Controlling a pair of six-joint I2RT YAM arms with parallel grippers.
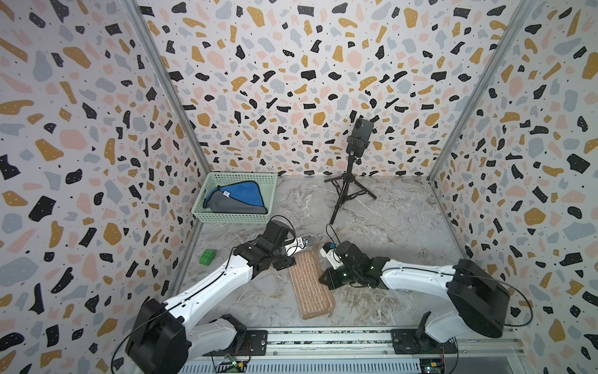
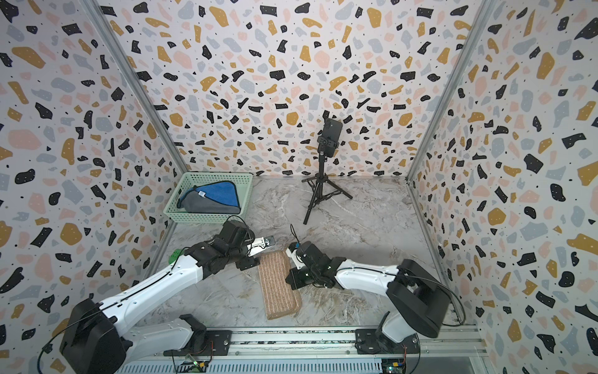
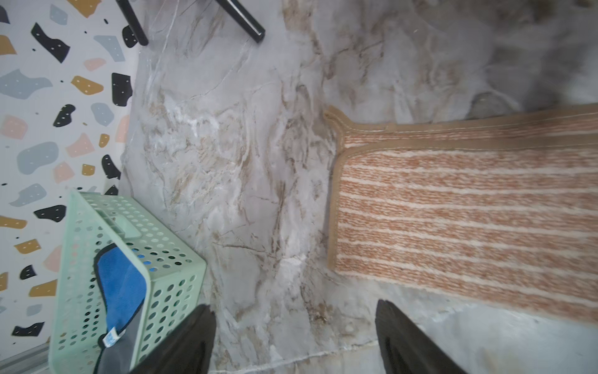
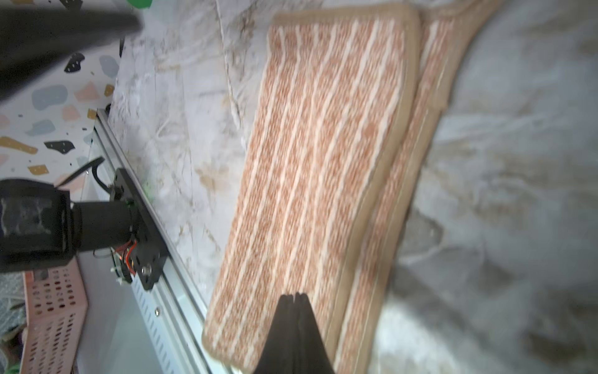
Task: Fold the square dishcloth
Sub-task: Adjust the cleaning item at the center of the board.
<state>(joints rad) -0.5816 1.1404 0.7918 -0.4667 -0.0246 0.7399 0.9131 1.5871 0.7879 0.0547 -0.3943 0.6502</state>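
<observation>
Looking at the dishcloth (image 1: 311,285), I judge it soft, light and limp, a striped orange weave with a tan sewn border. It will sag and drag when lifted, and it should not slip much on the marble counter (image 1: 388,226). It lies there as a long rectangle in two layers, and the lower layer peeks out along one long side in the right wrist view (image 4: 323,162). The two layers may slide against each other, I think. The bound corners at the short ends look like the firmest places to pinch, taking both layers together.

The left end effector (image 3: 294,340) has its fingers wide apart and nothing is between them. The cloth's far short end is ahead of this end effector and off to one side, near but not inside the gap (image 3: 469,210). In both top views it hovers just past that end of the cloth (image 2: 280,285).

The right end effector (image 4: 295,301) has its fingers pressed together and holds nothing. Its tips are over the top layer, close to a long edge. I cannot tell whether they touch the fabric.
</observation>
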